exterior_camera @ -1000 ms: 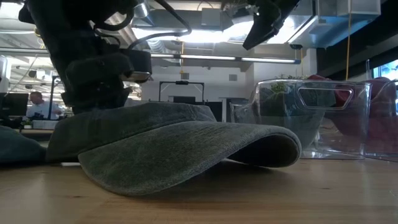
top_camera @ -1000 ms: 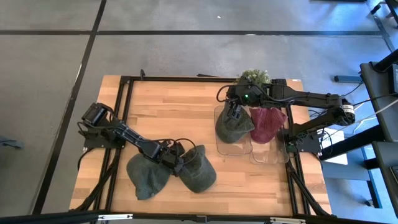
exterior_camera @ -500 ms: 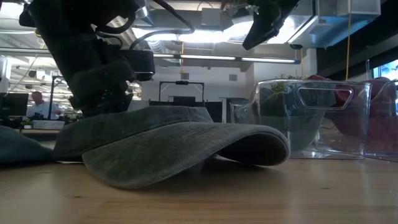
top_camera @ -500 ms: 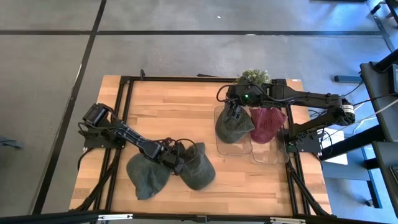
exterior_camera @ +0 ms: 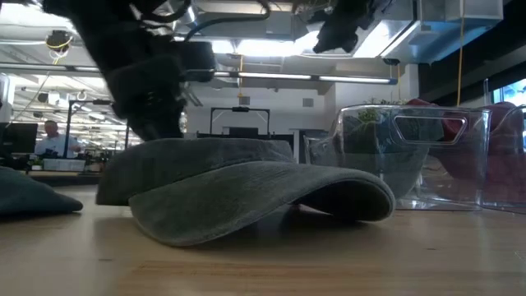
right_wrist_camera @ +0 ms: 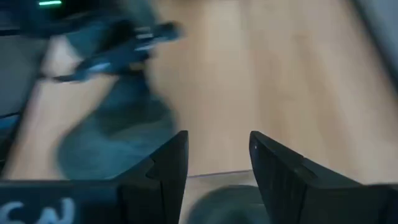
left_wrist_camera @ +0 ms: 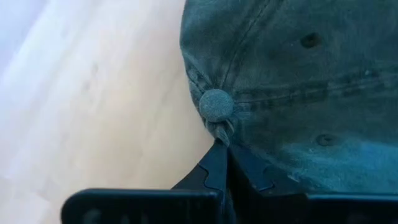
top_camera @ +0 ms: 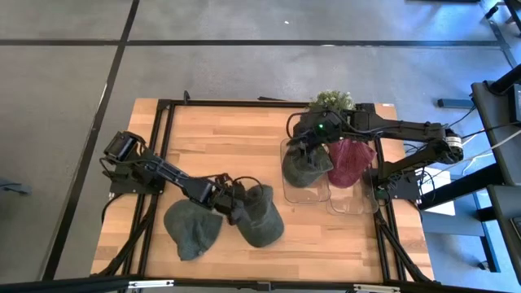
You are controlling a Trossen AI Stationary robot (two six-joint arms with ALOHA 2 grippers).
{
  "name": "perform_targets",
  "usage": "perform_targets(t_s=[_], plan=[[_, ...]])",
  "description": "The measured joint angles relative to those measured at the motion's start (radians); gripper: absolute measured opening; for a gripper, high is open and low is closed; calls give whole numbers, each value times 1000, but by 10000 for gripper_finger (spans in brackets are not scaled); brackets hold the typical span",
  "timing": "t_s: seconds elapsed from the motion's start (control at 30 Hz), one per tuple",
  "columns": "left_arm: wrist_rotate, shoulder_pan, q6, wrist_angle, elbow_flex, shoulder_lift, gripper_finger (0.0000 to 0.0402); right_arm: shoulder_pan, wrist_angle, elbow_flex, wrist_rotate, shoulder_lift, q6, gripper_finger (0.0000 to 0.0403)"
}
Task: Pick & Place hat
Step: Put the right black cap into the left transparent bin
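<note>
A green hat [top_camera: 262, 218] lies on the wooden table near its front edge, its brim [exterior_camera: 214, 218] resting on the wood. My left gripper [top_camera: 234, 205] reaches in from the table's left and is shut on the hat's crown. A second green hat [top_camera: 191, 230] lies just to the left. My right gripper [top_camera: 303, 140] hangs open above a clear bin [top_camera: 307, 194] at the right, where a third green hat [top_camera: 303, 167] sits. My left gripper pinches a small fold of cloth [left_wrist_camera: 219, 130] at the top of the crown, right beside the hat's button [left_wrist_camera: 216, 104], between its two shut fingers. The fingers slant down from the table's left. The hat still rests on the table by its brim.
A red hat [top_camera: 352, 161] lies in a second clear bin [top_camera: 352, 205] to the right of the first. A small plant [top_camera: 332, 100] stands behind the bins. Black frame rails [top_camera: 159, 155] run along the table's left and far sides. Bare wood lies at the table's middle.
My left gripper has shut on the crown of the green hat and taken hold beside the button. The hat has slid a little along the table away from its front edge, brim still down. My right gripper has turned above the bin.
</note>
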Motion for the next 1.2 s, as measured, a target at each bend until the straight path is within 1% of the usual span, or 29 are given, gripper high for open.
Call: perform_targets(t_s=[0.1, 0.3, 0.4, 0.5, 0.63, 0.73, 0.97, 1.0, 1.1, 1.2], plan=[[-2, 31, 82, -7, 19, -16, 3, 7, 60, 1, -92, 21, -2, 171], [-2, 93, 264, -10, 86, -58, 3, 20, 164, 1, -218, 106, 23, 171], [-2, 105, 338, -11, 139, -80, 3, 32, 190, 0, -280, 164, 45, 171], [-3, 106, 435, -18, 182, -92, 3, 43, 224, 0, -318, 222, 53, 171], [-23, 104, 495, -41, 244, -93, 3, 46, 257, 0, -409, 289, 100, 171], [-41, 104, 528, -52, 259, -93, 3, 49, 291, 0, -472, 321, 130, 171], [-69, 91, 531, -64, 262, -93, 3, 65, 319, 0, -479, 351, 146, 171], [-76, 88, 531, -63, 262, -93, 3, 66, 319, 0, -471, 353, 145, 171], [-101, 77, 531, -58, 262, -93, 3, 70, 327, 0, -397, 352, 126, 171], [-122, 71, 531, -56, 262, -93, 3, 69, 331, 0, -388, 352, 128, 171]])
